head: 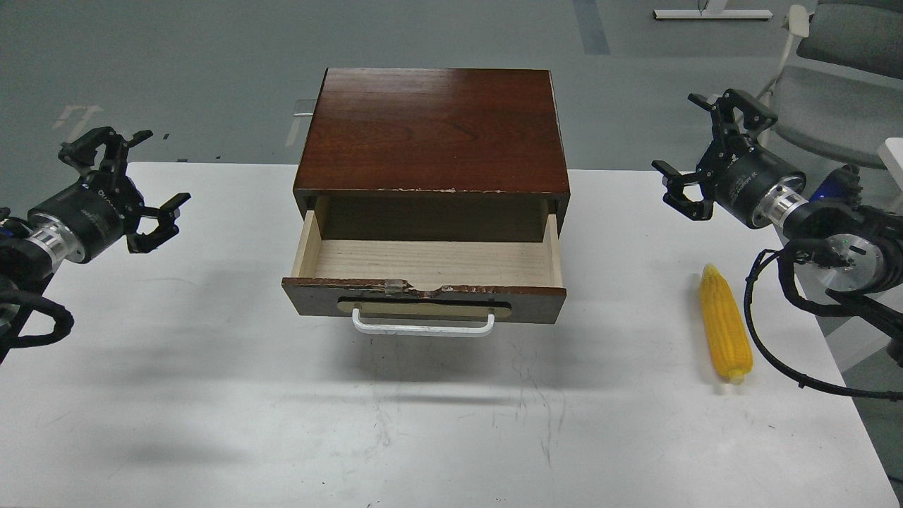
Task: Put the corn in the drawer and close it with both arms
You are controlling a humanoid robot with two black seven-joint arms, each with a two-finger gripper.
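The dark brown wooden cabinet (432, 130) stands at the back middle of the white table (211, 395). Its drawer (423, 296) is pulled open toward me, with an empty pale wood interior, a chipped front edge and a white bar handle (423, 326). The yellow corn (724, 333) lies on the table at the right, tapered end pointing away. My right gripper (686, 149) is open and empty, held above the table behind the corn. My left gripper (144, 173) is open and empty, far left of the drawer.
A grey chair (839, 77) stands beyond the table's right back corner. Black cables (765, 339) loop from the right arm close beside the corn. The table's right edge runs just right of the corn. Grey floor lies behind the table.
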